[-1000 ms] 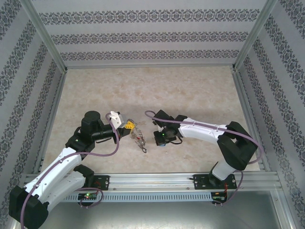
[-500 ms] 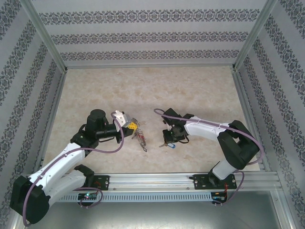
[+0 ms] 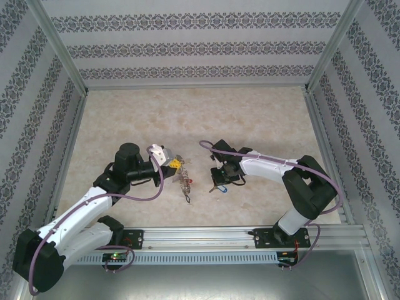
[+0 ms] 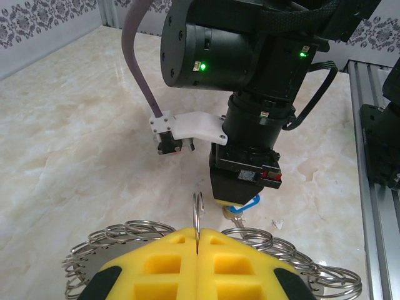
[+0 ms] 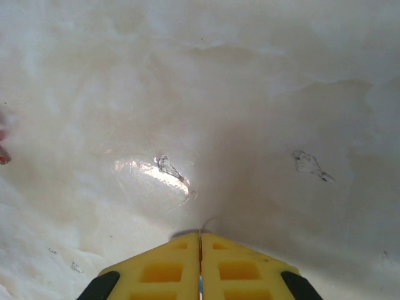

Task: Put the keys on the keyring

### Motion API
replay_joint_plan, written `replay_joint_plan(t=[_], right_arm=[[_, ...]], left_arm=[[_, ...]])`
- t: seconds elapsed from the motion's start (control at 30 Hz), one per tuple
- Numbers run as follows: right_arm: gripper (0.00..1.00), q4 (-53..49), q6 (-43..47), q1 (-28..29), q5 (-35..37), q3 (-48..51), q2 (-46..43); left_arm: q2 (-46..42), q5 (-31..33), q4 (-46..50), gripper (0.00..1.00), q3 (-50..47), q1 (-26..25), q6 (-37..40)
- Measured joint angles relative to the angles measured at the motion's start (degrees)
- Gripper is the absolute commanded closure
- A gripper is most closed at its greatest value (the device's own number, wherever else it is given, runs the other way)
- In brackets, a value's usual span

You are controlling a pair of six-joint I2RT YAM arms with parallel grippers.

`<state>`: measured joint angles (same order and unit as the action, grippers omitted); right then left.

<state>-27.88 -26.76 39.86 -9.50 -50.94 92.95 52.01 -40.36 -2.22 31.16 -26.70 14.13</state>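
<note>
Hanging from the tightly closed left pincer (image 3: 175, 164), the keyring (image 3: 184, 182) is gripped by its wire over the table (image 3: 187, 119). At its 3 o'clock, a blue-tagged key (image 4: 251, 202) is pinched in the closed right pincer (image 3: 218, 184), with that arm's wrist pointed straight down.

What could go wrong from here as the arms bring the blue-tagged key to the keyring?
1. The left gripper pinches the keyring by a single thin wire loop, so a push from the key may twist it or pull it free.
2. The right gripper holds the blue-tagged key with little metal protruding below it. The key could rotate or drop, and threading may be hard.
</note>
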Motion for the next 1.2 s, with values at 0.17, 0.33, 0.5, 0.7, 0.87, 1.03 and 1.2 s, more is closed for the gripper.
replay_joint_plan(t=[0.17, 0.33, 0.5, 0.7, 0.87, 1.03, 1.2], right_arm=[[0.9, 0.04, 0.0, 0.0, 0.0, 0.0, 0.28], [0.9, 0.04, 0.0, 0.02, 0.0, 0.0, 0.33], [0.9, 0.0, -0.02, 0.04, 0.0, 0.0, 0.33], [0.89, -0.2, -0.04, 0.04, 0.02, 0.0, 0.35], [0.87, -0.22, -0.07, 0.04, 0.07, 0.0, 0.66], [0.82, -1.38, -0.09, 0.04, 0.61, -0.33, 1.09], [0.79, -2.12, -0.52, 0.15, 1.11, -0.87, 0.5]], left_arm=[[-0.11, 0.42, 0.0, 1.0, 0.04, 0.0, 0.0], [-0.11, 0.52, 0.0, 1.0, 0.04, 0.0, -0.02], [-0.11, 0.52, 0.0, 1.0, 0.04, 0.0, 0.0], [-0.11, 0.52, -0.24, 1.0, 0.04, 0.0, 0.0], [-0.22, 0.55, -0.85, 1.0, 0.04, 0.0, 0.0], [-1.68, 0.87, -0.83, 1.0, 0.04, 0.0, 0.0], [-3.74, 1.64, -0.83, 1.0, -0.31, 0.0, 0.02]])
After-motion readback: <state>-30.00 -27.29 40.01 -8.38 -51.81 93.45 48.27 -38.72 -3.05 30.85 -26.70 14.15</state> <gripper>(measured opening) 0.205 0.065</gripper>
